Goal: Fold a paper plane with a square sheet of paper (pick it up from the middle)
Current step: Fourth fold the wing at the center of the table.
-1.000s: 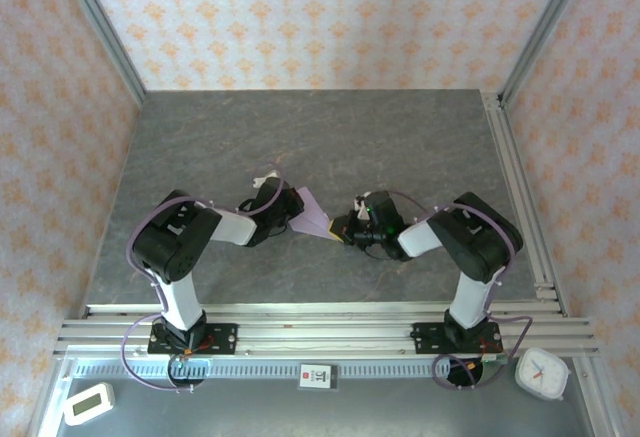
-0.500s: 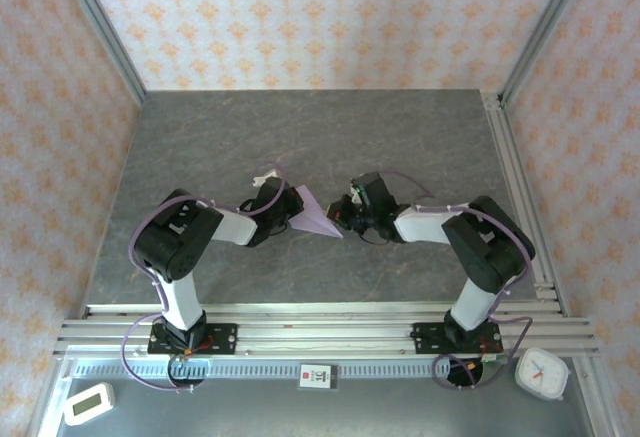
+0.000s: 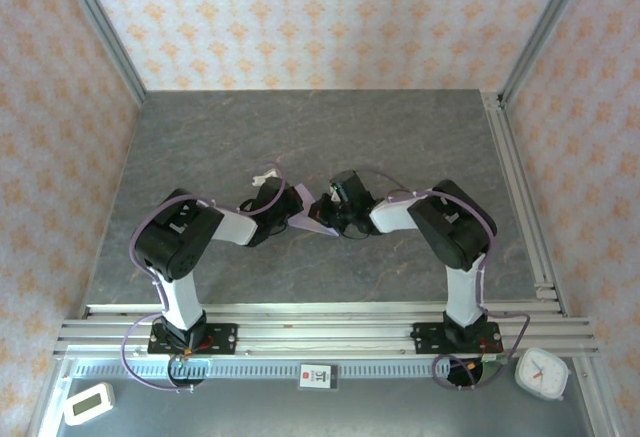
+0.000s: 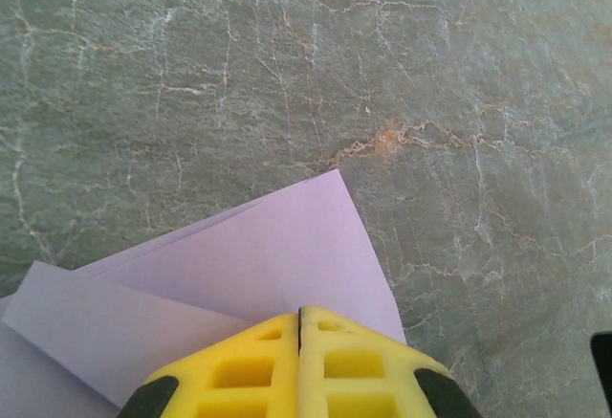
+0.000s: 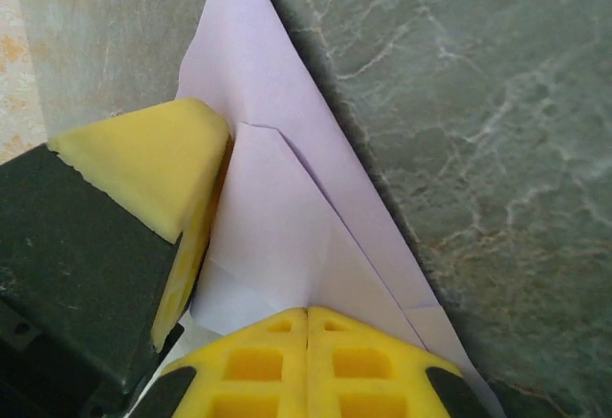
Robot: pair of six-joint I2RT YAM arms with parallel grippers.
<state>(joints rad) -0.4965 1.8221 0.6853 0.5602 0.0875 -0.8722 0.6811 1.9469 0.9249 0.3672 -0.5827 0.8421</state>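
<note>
**A:** Where's the paper plane (image 3: 308,220)?

**B:** On the grey table (image 3: 300,127), near its middle (a touch toward 6 o'clock in the top view), lying between the two grippers.

**A:** And the grippers themselves?

**B:** The left gripper (image 3: 291,209) sits at the paper's 9 o'clock and the right gripper (image 3: 328,214) at its 3 o'clock. Both are clenched, fingers pressed flat together.

**A:** Clamped on the paper?

**B:** It doesn't look so. From each wrist the lilac paper shows face-on and runs in under the closed tips, so the tips rest on top of it rather than pinch it.

**A:** How does the folding look?

**B:** Layered. From the left wrist, one corner points toward 1 o'clock, with a second layer's edge showing at 9 o'clock. From the right wrist, the paper narrows toward 12 o'clock and its creases run down to 5 o'clock. There a yellow finger (image 5: 143,169) of the left gripper touches it at 9 o'clock.
</note>
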